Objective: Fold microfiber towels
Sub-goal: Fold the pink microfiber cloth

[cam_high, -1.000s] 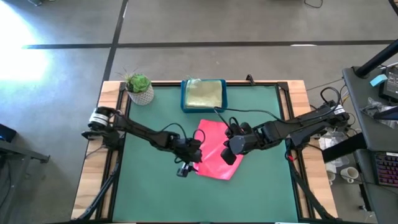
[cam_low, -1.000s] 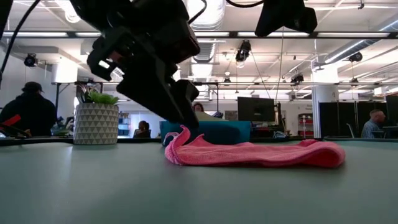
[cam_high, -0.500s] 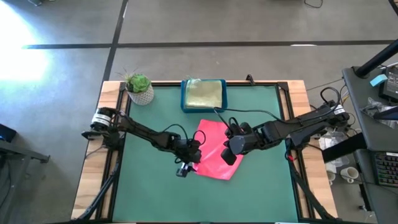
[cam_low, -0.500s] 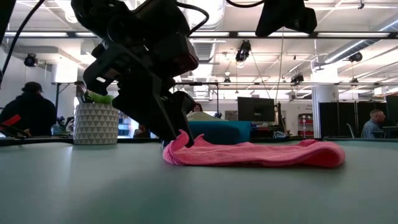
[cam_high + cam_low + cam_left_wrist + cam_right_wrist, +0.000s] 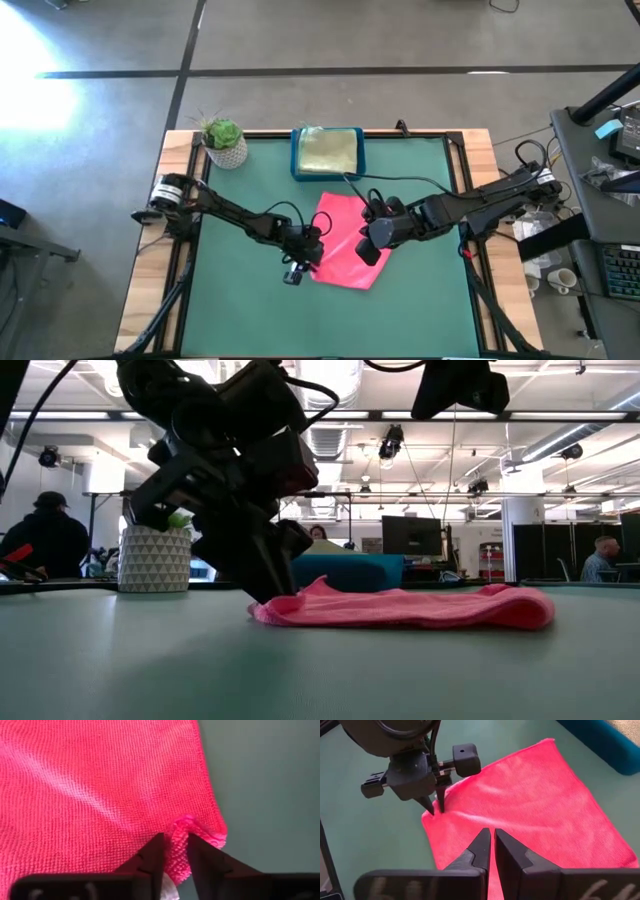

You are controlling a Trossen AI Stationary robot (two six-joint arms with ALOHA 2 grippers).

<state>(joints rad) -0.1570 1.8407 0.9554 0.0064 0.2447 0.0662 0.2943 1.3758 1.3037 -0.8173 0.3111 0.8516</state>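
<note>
Table clutter sat at the far edge: blue tray (image 5: 328, 153) at 12 o'clock with a yellowish towel (image 5: 328, 150) inside, potted plant (image 5: 224, 142) in a white patterned pot at 10–11 o'clock. People were seated in the room behind, off the table.

Pink towel (image 5: 346, 241) lay flat near mat centre, square, nubbly microfibre weave, just short of the tray. Green mat (image 5: 240, 310) smooth, matte.

Left gripper (image 5: 174, 851) sat at the towel's 9 o'clock edge, fingers pinched on a small raised fold of pink cloth. Right gripper (image 5: 493, 849) was over the towel's 3 o'clock side, fingers together, nothing between them; the arm covered part of the towel from above.
</note>
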